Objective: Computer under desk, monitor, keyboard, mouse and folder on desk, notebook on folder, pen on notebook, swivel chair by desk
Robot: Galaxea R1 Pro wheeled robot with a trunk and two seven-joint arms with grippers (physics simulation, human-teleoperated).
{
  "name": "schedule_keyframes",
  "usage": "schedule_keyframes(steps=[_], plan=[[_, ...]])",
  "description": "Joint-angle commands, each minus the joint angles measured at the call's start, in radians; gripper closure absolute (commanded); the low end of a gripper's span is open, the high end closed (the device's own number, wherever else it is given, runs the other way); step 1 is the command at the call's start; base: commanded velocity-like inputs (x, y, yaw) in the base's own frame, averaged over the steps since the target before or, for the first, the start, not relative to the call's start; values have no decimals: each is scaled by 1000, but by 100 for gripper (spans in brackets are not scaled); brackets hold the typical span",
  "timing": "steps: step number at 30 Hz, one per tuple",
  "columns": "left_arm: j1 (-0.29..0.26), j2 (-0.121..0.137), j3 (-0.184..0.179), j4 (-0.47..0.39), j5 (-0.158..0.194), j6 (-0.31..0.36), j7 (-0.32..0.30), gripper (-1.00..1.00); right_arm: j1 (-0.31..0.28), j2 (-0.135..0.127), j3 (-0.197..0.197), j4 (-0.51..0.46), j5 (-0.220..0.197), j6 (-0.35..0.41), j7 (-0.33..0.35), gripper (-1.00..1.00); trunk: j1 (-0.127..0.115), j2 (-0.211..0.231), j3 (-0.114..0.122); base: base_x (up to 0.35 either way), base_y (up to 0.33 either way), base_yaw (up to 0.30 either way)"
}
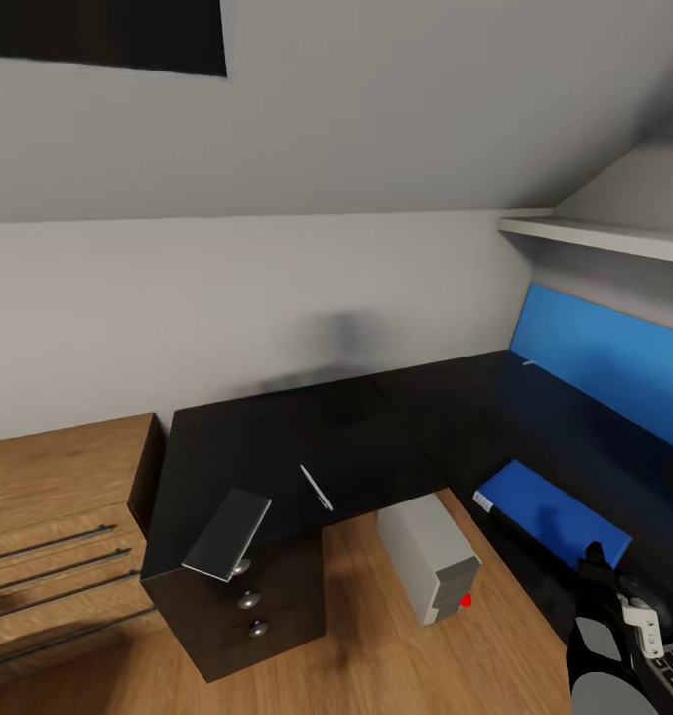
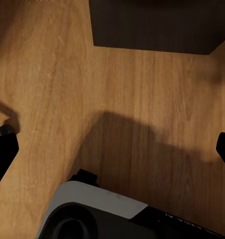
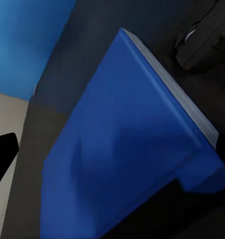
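Lying flat on the black counter, the blue folder sits near the mouse, so the folder step looks done. The right gripper hovers above it, holding nothing; its opening I cannot tell. The left gripper hangs wide open over the wooden floor. Next comes fetching the notebook at the counter's drawer end.

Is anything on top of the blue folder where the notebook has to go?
Nothing visible lies on the blue folder; its cover looks bare, also in the right wrist view. The grey notebook sits apart, at the desk corner above the drawers.
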State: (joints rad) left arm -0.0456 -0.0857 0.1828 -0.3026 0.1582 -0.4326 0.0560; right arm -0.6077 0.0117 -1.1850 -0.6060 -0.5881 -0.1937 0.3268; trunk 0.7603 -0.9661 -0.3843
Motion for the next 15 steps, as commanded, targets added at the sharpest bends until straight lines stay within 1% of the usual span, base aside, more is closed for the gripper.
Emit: schedule_keyframes(steps=[1,12,15], plan=[[0,1,-4,0,7,-3,3,-100,-1,1,-4,0,-10,2,9,-100,0,0,-1,0,0,0],[0,1,-2,0,7,-3,5,-100,-1,1,-4,-1,-8,2,9,-100,0,0,-1,-2,0,0],[0,1,-2,0,7,-2,5,-100,-1,1,-4,-3,-7,2,9,-100,0,0,-1,-159,0,0]])
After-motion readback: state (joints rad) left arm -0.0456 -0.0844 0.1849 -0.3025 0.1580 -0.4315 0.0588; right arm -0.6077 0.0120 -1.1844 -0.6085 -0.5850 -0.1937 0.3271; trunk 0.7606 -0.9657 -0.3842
